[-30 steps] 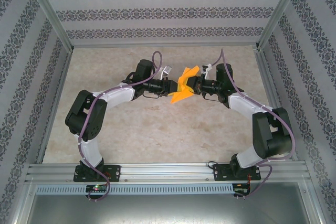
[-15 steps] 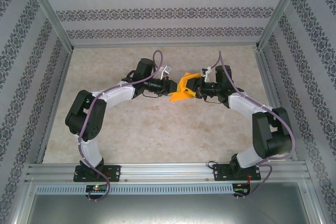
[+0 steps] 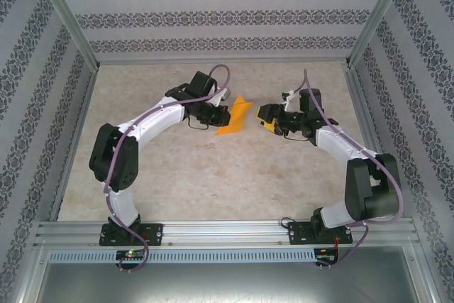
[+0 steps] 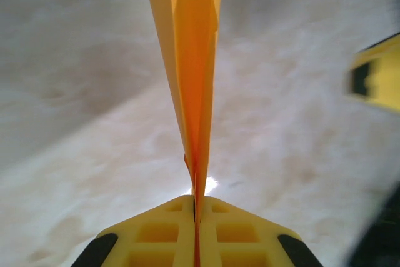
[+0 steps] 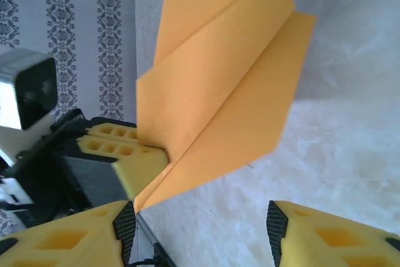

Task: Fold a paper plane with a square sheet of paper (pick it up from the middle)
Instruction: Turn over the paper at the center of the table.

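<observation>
The square sheet of paper is folded into an orange-yellow paper plane (image 3: 236, 116), a pointed dart with a centre crease, held above the middle of the table. My left gripper (image 3: 221, 114) is shut on its lower edge. In the left wrist view the plane (image 4: 194, 60) rises edge-on from between the closed yellow jaws of the left gripper (image 4: 195, 207). My right gripper (image 3: 264, 115) stands open a short way to the plane's right, apart from it. The right wrist view shows the plane (image 5: 219, 98) ahead of the open right gripper (image 5: 200, 223), pinched by the left fingers (image 5: 122, 154).
The beige marbled table top (image 3: 213, 182) is bounded by patterned walls (image 3: 227, 19) and aluminium posts. A metal rail (image 3: 227, 232) carries both arm bases at the near edge. The right gripper's yellow finger (image 4: 375, 82) shows blurred at the right of the left wrist view.
The right gripper has opened, let go of the paper and drawn back to the right. The left arm has swung slightly back with the plane, which now hangs from it alone.
</observation>
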{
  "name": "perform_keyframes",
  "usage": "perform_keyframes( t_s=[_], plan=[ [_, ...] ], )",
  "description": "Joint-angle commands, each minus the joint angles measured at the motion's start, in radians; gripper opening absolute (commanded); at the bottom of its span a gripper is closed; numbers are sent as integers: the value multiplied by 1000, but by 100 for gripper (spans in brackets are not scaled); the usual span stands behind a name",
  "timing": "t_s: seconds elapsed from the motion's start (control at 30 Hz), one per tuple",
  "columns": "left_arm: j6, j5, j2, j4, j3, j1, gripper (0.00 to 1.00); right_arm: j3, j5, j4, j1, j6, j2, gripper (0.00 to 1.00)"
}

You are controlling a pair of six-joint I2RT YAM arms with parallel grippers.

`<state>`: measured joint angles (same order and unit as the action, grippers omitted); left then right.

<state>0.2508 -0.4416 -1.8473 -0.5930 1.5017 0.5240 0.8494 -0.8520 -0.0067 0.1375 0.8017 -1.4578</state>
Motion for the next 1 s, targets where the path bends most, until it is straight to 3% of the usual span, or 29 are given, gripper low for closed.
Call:
perform_keyframes(
  t_s=[0.0,0.17,0.37,0.63,0.97],
  plan=[
    [-184,439,28,-180,27,64,9,30,21,-60,-18,-64,30,60],
    [-256,880,15,-180,4,143,10,19,30,-77,-39,-75,48,61],
    [-267,1061,-39,-176,-36,202,10,11,31,-77,-49,-75,52,62],
    [-264,1000,-121,-136,-77,289,11,11,41,-103,-71,-88,63,63],
    [-213,776,-199,-78,-76,375,19,2,74,-167,-103,-119,82,63]
  ],
)
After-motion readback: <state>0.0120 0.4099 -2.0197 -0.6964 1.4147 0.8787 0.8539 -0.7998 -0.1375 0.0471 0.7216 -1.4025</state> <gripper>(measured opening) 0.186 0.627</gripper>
